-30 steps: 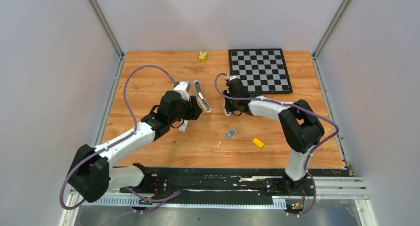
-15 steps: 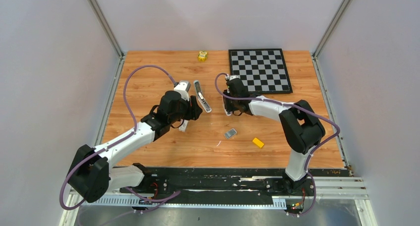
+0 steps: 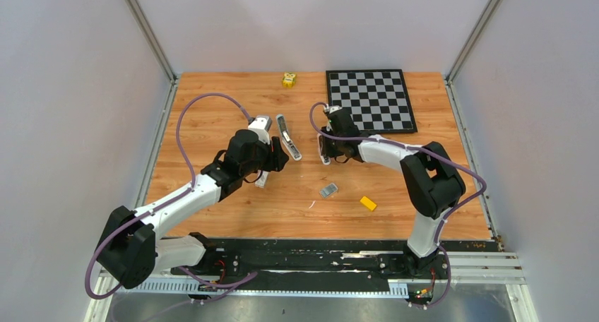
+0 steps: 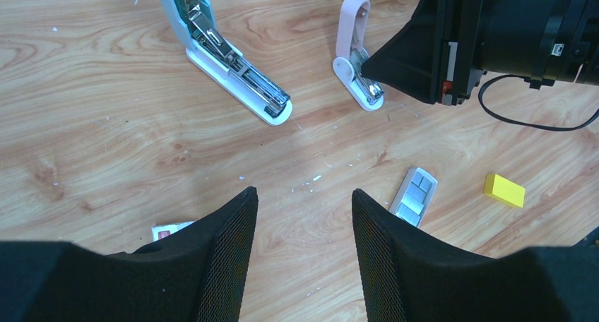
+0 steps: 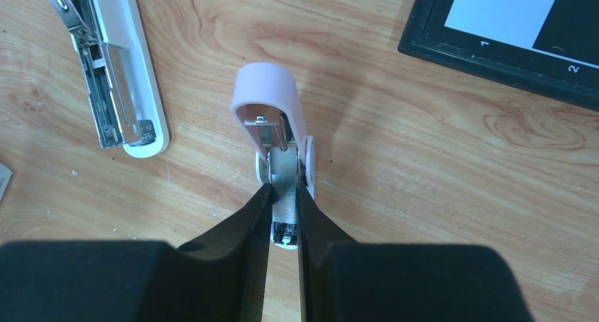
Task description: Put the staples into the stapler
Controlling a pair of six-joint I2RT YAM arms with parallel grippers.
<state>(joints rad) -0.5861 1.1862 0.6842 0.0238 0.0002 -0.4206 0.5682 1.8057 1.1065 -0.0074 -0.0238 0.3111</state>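
The only writing that reads is on the chessboard (image 5: 494,46): the digits "1" and "2" in white on its black border, seen from the right wrist; a small white card (image 4: 169,231) with a reddish patch peeks out beside the left finger (image 4: 212,265), its print too small to make out; neither stapler shows a legible brand

The right gripper (image 5: 284,193) has its jaws drawn narrow, one finger on each side of the metal channel of the pink stapler (image 5: 272,103), which lies on the table with its pink lid swung open and upward; the fingers look pressed against the channel, and whether a strip sits between them cannot be told; the left gripper (image 4: 304,216) hangs about half open above bare wood with nothing in it

The staples (image 3: 328,190) lie flat on the table (image 3: 212,103), toward the arm bases from the pink stapler and apart from it, with a yellow block (image 3: 368,203) near on the right; a pale blue stapler (image 3: 288,137) lies opened out between the two grippers, its magazine bare

The top is orange-brown wood grain dotted with small white flecks; the chessboard rests at the far right and a small yellow toy (image 3: 289,79) at the far edge; plain pale grey walls (image 3: 297,18) with metal corner rails (image 3: 145,29) enclose it; a purple cable (image 3: 205,99) loops over the left arm
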